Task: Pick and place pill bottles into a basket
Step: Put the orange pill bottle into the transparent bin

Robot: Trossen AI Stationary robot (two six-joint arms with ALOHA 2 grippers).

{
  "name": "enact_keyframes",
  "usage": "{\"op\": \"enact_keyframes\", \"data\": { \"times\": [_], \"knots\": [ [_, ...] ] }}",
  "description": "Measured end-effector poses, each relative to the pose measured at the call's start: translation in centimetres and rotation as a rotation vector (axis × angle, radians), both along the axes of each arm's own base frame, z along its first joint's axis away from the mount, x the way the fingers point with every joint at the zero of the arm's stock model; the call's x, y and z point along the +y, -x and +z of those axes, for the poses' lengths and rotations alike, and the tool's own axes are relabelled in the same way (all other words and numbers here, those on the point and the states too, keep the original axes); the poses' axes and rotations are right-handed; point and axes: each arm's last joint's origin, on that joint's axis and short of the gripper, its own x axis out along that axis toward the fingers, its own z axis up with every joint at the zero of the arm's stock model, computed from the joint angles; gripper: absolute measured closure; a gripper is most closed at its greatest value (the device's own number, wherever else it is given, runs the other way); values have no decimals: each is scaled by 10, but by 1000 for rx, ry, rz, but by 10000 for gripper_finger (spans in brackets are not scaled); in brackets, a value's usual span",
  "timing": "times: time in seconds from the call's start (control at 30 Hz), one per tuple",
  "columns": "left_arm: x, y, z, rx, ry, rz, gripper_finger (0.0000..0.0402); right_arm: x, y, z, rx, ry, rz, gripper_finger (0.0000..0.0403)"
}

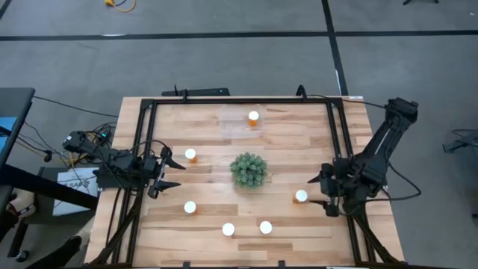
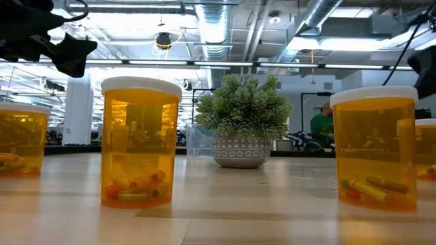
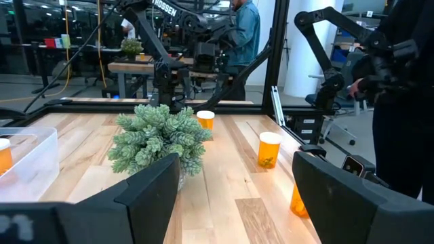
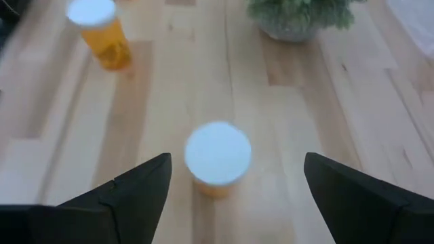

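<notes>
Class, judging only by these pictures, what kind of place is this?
Probably a robotics lab or workshop: exposed ceiling ducts, other robot arms on frames beyond the table, and a person standing at a bench.

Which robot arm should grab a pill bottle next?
Probably the right one. The right gripper sits open right beside a pill bottle, which shows centred between its jaws in the wrist view. The left gripper is open too, but lines up with no bottle.

The high view looks straight down on the whole table (image 1: 246,217). The low view sits at table-top level, close to 2 pill bottles (image 2: 140,143), facing the plant (image 2: 243,112) (also seen from both wrist views, each looking across the wood).
</notes>
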Motion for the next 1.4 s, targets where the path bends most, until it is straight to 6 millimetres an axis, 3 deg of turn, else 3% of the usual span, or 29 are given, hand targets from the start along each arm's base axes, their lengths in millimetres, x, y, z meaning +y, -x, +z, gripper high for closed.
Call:
{"op": "enact_keyframes", "data": {
  "times": [1.03, 1.4],
  "knots": [
    [0, 0, 0, 0, 0, 0, 125, 16, -21, -43, 53, 31, -66, 76],
    [0, 0, 0, 0, 0, 0, 125, 12, -31, -42, 52, 28, -86, 152]
  ]
}}
